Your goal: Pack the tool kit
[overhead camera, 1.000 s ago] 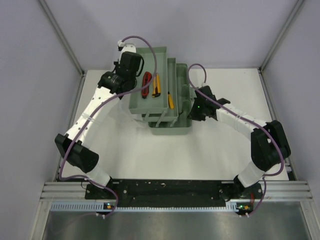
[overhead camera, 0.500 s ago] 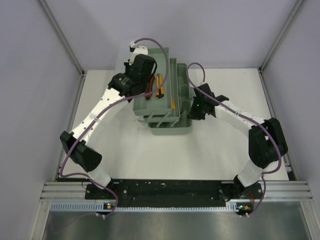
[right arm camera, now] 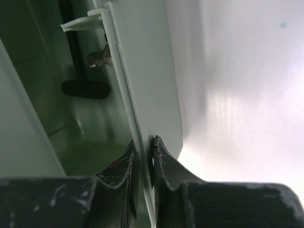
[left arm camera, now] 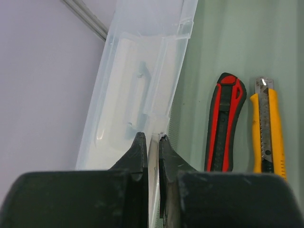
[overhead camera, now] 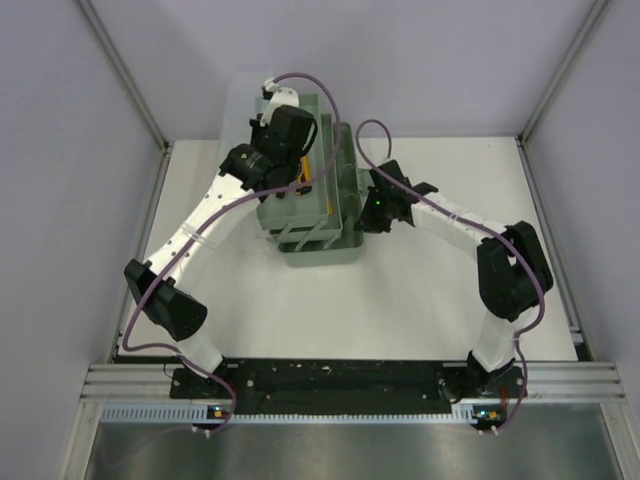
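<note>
White table [overhead camera: 420, 300], pale walls round it. At far middle: pale green toolbox [overhead camera: 318, 250], tiers still staggered.

Left claw [left arm camera: 151, 138] at toolbox's far-left corner: narrow, pinched on rim of top tray [overhead camera: 290, 212], thin wall betw. the fingers. Right claw [right arm camera: 142, 141] on toolbox's right side: also narrow, clamped on the wall edge.

Inside top tray: red knife [left arm camera: 224, 123] and yellow knife [left arm camera: 267, 126], side by side. Deep in toolbox base: black-handled tool [right arm camera: 80, 89]. Just left of toolbox: clear panel [left arm camera: 137, 71], prob. the lid.

Vs a sec ago: tier spread a little smaller, base slid left under top tray, both arms drawn in. Means closing prob. under way; lid step likely left.
</note>
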